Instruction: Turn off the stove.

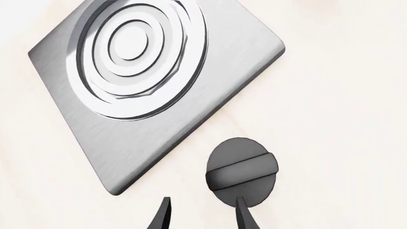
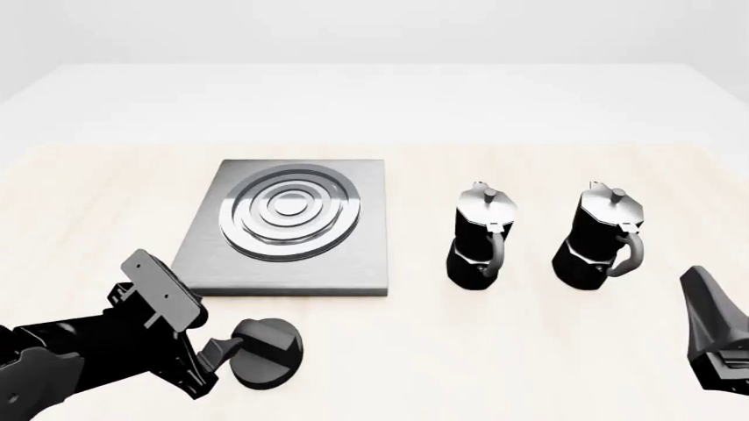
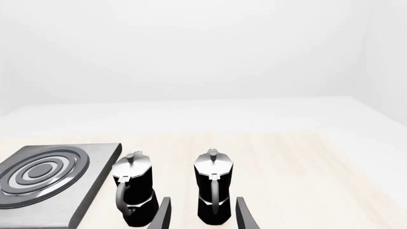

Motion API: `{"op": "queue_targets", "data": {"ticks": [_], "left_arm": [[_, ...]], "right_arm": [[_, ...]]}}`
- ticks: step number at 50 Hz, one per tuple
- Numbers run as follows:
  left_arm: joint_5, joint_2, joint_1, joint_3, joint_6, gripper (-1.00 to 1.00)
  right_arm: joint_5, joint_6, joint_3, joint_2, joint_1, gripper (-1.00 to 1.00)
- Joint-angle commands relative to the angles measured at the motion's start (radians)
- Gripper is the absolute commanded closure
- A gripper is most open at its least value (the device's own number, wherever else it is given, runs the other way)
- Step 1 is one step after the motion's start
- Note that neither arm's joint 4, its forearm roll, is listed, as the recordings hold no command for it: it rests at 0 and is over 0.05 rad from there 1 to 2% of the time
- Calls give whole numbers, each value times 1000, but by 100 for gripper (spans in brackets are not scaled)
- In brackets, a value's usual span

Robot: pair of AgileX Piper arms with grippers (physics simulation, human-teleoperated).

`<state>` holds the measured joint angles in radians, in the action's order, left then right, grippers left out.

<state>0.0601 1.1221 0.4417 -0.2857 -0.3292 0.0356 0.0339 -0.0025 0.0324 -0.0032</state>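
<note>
The stove is a square brushed-grey plate with raised silver rings, lying left of centre on the table. Its round black knob with a ridge lies apart, just in front of the plate's near edge. My left gripper sits low at the knob's left side and is open. In the left wrist view the plate and the knob both show. The left gripper has one fingertip overlapping the knob's rim and nothing between its fingers. My right gripper hangs open at the near right.
Two black-and-silver moka pots stand upright side by side to the right of the plate, handles toward me. The right wrist view shows them just beyond the open fingers. The right gripper is at the frame's edge.
</note>
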Motion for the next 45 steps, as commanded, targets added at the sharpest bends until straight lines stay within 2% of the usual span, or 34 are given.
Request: {"op": "queue_targets", "data": {"ticks": [1,13,26,45], "left_arm": [[-76,92,-38,-2,-28,-100],[-177,201,-50,21,-30,-100],[-236,272,-58,22,-32,-100],[-189,259,-100,-32,-89,-100]], "right_arm": [[18,0,0,19,1,-100],[27,1,1,27,1,-100],[26,1,1,26,2,-100],[41,0,2,42,6,-100]]}}
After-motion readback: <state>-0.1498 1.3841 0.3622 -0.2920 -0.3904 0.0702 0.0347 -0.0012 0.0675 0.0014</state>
